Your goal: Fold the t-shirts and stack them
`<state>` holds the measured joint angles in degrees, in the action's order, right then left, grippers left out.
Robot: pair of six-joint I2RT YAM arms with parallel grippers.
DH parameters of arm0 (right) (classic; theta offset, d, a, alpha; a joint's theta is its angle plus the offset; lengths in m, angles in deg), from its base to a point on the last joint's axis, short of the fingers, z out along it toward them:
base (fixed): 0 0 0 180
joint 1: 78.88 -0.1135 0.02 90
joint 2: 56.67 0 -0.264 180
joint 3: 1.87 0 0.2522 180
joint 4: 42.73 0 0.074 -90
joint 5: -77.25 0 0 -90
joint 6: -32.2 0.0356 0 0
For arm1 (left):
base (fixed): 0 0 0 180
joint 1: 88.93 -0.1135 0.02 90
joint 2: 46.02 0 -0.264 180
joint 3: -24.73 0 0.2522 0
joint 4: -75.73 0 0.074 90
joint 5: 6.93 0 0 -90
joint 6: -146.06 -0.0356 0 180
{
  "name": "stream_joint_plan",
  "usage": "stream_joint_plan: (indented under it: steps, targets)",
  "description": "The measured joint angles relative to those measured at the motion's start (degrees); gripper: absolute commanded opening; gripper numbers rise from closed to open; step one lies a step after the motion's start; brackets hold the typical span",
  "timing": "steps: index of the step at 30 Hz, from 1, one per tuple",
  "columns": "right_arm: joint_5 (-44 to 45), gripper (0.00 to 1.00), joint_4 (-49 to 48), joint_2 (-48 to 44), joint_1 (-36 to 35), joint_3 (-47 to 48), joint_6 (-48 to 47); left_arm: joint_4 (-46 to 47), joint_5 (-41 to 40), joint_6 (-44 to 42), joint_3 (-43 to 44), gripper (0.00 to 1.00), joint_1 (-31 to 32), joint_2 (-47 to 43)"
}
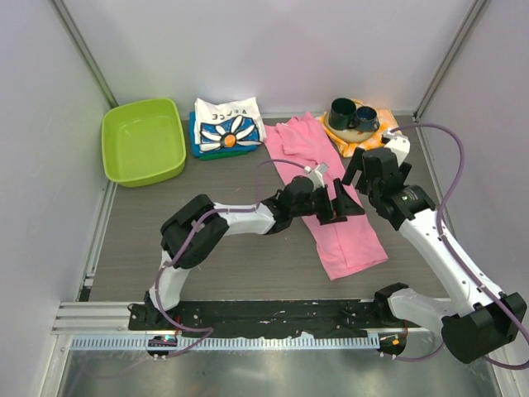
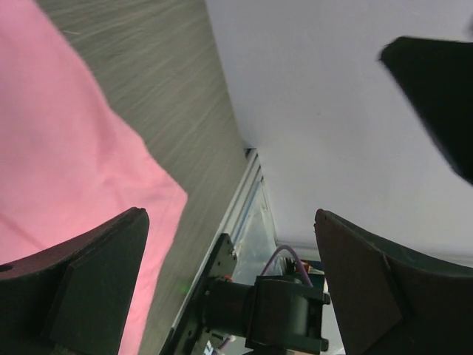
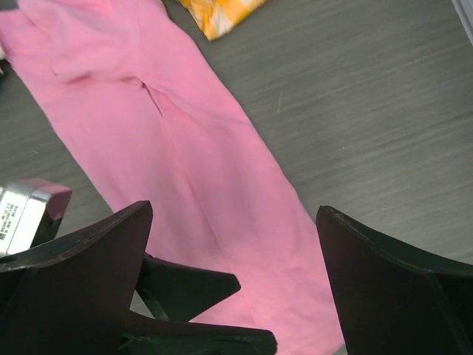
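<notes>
The bright pink t-shirt (image 1: 347, 244) lies flat as a long strip on the grey table, running from the back middle to the front right. It also shows in the left wrist view (image 2: 66, 148) and the right wrist view (image 3: 207, 170). My left gripper (image 1: 341, 204) is open and empty, low over the shirt's middle (image 2: 233, 281). My right gripper (image 1: 362, 175) is open and empty just above and behind it (image 3: 233, 274). The white daisy-print shirt (image 1: 227, 124) lies folded on blue/green folded ones (image 1: 198, 147) at the back.
A lime green tub (image 1: 142, 141) stands at the back left. An orange-and-white checked cloth (image 1: 368, 142) with two dark cups (image 1: 354, 114) lies at the back right, beside the pink shirt's top; its corner shows in the right wrist view (image 3: 218, 15).
</notes>
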<state>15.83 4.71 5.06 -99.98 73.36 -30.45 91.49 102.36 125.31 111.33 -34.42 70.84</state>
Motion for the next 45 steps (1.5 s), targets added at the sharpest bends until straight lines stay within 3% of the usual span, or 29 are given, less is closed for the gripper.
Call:
stream_joint_plan:
  steps: [7,16,27,33,45]
  targets:
    - [1.2,0.99,3.4,-4.9,0.5,-3.2,1.2,4.5,0.7,2.9,4.9,1.0,3.1,6.3]
    - [3.1,1.0,5.7,-7.5,0.6,-3.2,2.0,5.0,-1.0,3.3,-0.2,1.0,4.3,7.4]
    - [3.8,1.0,8.1,-10.8,0.6,-3.2,3.0,-4.7,-4.5,-1.7,-1.3,1.0,4.8,5.7]
    - [3.7,1.0,8.8,-11.1,0.6,-3.2,3.0,-3.3,-6.7,-2.2,-11.2,1.0,5.8,-0.9]
    - [1.8,1.0,7.9,-7.1,0.6,-5.9,4.6,-0.7,-14.7,0.4,-37.6,1.0,12.5,-22.3]
